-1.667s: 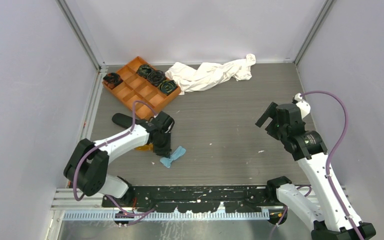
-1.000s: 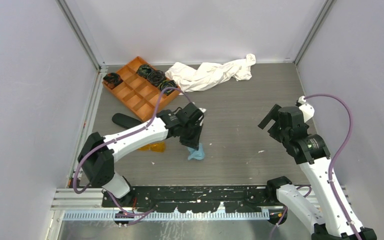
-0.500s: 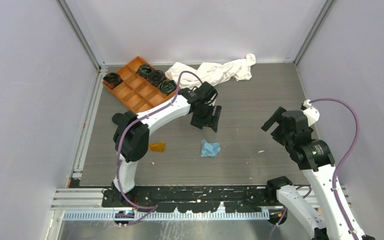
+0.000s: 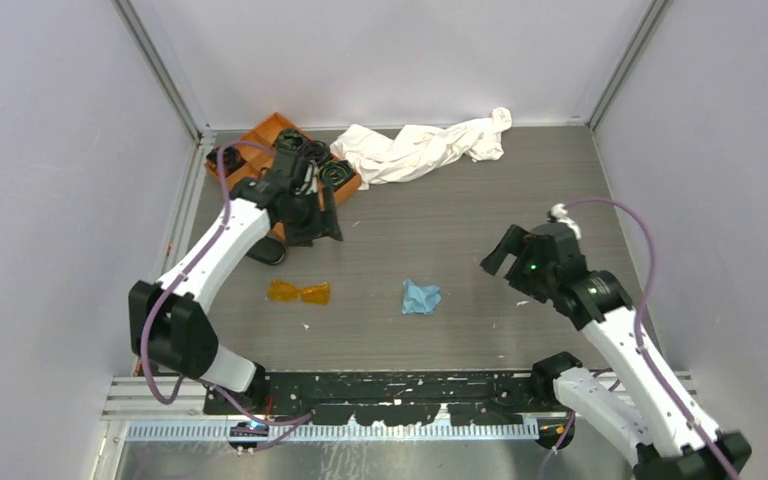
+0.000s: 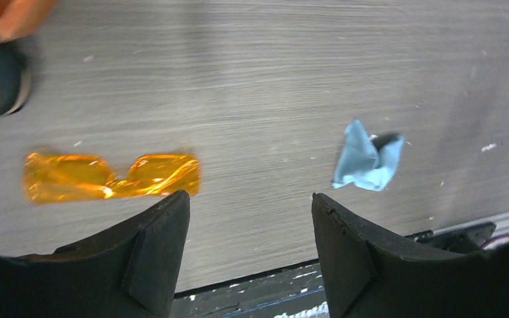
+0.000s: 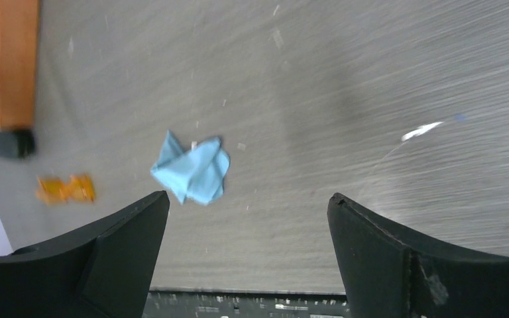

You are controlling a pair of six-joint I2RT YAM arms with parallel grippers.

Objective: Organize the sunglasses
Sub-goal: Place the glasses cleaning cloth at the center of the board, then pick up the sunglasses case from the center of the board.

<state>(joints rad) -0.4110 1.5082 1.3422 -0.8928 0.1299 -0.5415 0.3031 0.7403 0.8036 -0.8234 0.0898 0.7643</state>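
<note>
The sunglasses (image 4: pixel 298 292), a small pair with orange lenses, lie flat on the table left of centre. They also show in the left wrist view as the sunglasses (image 5: pixel 109 177) and in the right wrist view as the sunglasses (image 6: pixel 66 189). My left gripper (image 4: pixel 324 224) hangs above and behind them, near the tray's front corner. It is the left gripper (image 5: pixel 248 196) with jaws open and empty. My right gripper (image 4: pixel 503 257) hovers right of centre. It is the right gripper (image 6: pixel 248 196), wide open and holding nothing.
A crumpled light blue cloth (image 4: pixel 420 297) lies mid-table between the arms. A black glasses case (image 4: pixel 265 251) sits partly under the left arm. An orange divided tray (image 4: pixel 264 130) with dark items stands at the back left. A white rag (image 4: pixel 420 148) lies along the back.
The left gripper let go of the blue cloth at mid-table, opened and swung left to the tray's corner. The right gripper moved left and nearer to the cloth.
</note>
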